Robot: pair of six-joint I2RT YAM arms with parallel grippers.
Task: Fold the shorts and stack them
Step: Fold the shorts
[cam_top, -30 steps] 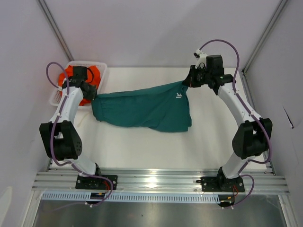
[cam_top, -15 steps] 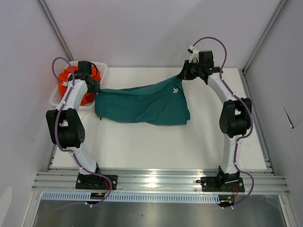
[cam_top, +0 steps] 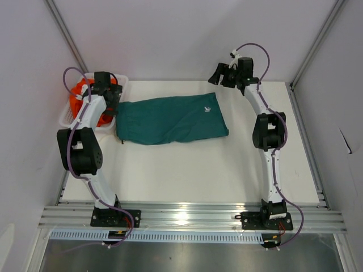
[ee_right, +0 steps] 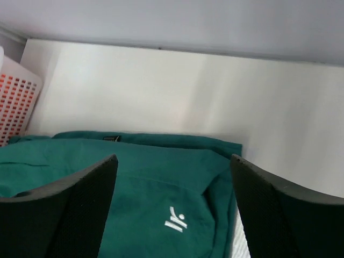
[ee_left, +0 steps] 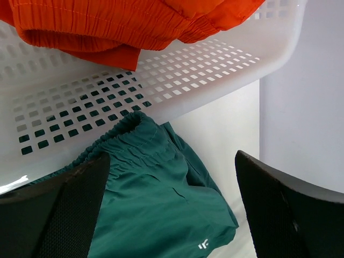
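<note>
The dark teal-green shorts (cam_top: pixel 170 119) lie folded flat across the back middle of the table, white logo (cam_top: pixel 207 110) up. The orange shorts (cam_top: pixel 76 97) sit bunched in the white mesh basket (cam_top: pixel 122 80) at the back left. My left gripper (cam_top: pixel 113 101) hangs open over the waistband end of the teal shorts (ee_left: pixel 156 215), beside the basket wall (ee_left: pixel 188 70), holding nothing. My right gripper (cam_top: pixel 218 73) stands open above and behind the logo end of the teal shorts (ee_right: pixel 161 177), also holding nothing. In the left wrist view the orange shorts (ee_left: pixel 107 27) lie within the basket rim.
The back wall rises just behind my right gripper. The basket (ee_right: pixel 16 102) stands against the left wall, touching the teal shorts' left end. An aluminium rail (cam_top: pixel 187 218) runs along the near table edge where both arm bases are bolted.
Both grippers have opened and let go of the teal shorts, which have settled flat on the table. Both arms have reached further toward the back.
</note>
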